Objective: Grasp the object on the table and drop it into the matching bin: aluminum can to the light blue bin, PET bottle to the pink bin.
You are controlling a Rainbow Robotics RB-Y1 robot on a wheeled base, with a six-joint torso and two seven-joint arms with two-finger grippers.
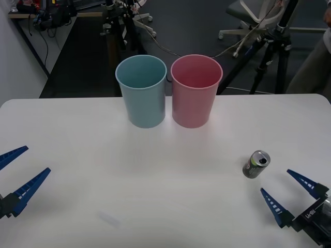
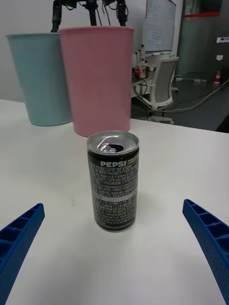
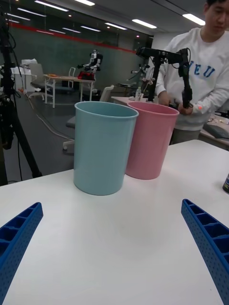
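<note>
A small dark aluminum can [image 1: 256,164] [image 2: 113,180] with a silver opened top stands upright on the white table [image 1: 165,170] at the right. My right gripper [image 1: 286,191] [image 2: 114,248] is open just behind it on the near side, its blue fingers wide apart and not touching the can. The light blue bin [image 1: 141,91] [image 2: 40,78] [image 3: 102,146] and the pink bin [image 1: 195,90] [image 2: 98,78] [image 3: 150,139] stand side by side at the table's far middle. My left gripper [image 1: 18,170] [image 3: 114,252] is open at the near left, holding nothing.
Tripods [image 1: 271,46], cables and office chairs [image 1: 256,15] stand on the floor beyond the table's far edge. A person stands behind the table in the left wrist view, touching nothing on it.
</note>
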